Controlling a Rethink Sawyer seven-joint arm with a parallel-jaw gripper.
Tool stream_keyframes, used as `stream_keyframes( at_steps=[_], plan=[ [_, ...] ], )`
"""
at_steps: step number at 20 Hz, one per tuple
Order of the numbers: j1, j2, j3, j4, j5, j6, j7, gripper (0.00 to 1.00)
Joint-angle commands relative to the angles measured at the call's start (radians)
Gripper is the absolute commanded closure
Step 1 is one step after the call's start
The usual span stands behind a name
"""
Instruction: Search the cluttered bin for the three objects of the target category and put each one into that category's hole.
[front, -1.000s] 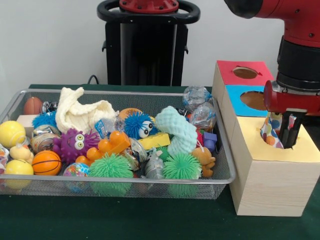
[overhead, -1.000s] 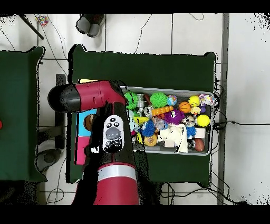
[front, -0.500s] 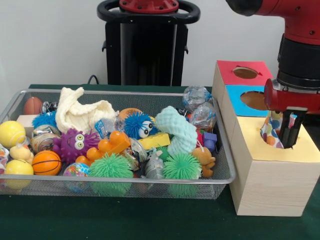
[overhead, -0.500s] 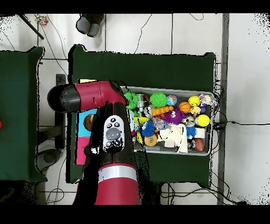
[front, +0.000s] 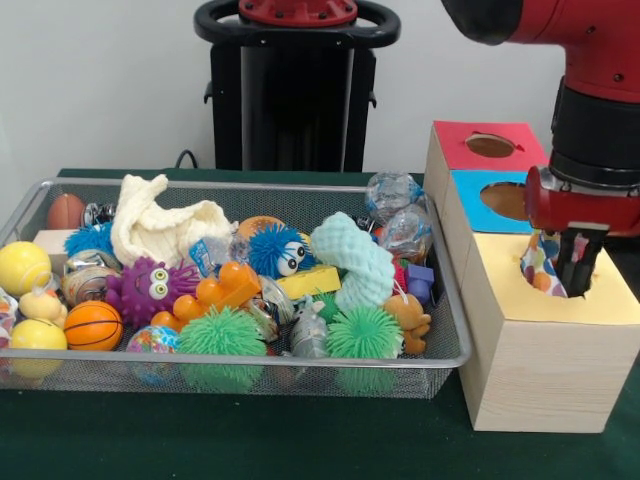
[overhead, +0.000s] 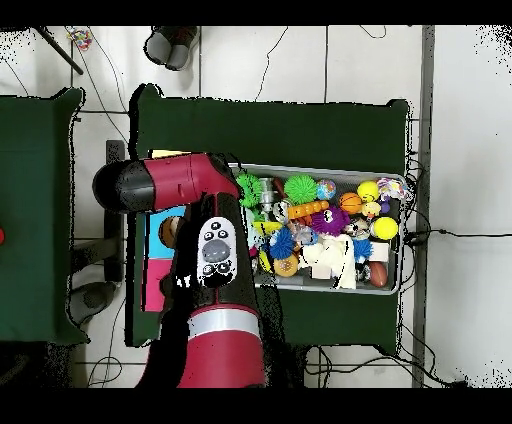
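Polka-dot cone (front: 541, 266) stands tilted in yellow hole, pincer (front: 562, 262) beside it.

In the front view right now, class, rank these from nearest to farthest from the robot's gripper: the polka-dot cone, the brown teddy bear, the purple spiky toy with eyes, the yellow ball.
1. Polka-dot cone: right beside the gripper, at the yellow hole.
2. Brown teddy bear: at the bin's right end.
3. Purple spiky toy: left of the bin's middle.
4. Yellow ball: far left end of the bin.

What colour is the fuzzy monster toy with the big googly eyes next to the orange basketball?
Purple; the front view shows it best.
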Motion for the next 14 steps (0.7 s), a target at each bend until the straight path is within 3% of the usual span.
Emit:
stream_keyframes(
  at_steps=[1,6,14],
  plan=[
    [-0.041,0.201,0.072,-0.013,-0.101,-0.069,-0.067,1.00],
    [-0.051,0.374,0.072,-0.093,-0.143,-0.195,-0.046,1.00],
    [-0.060,0.402,0.075,-0.091,-0.153,-0.232,-0.033,1.00]
  ],
)
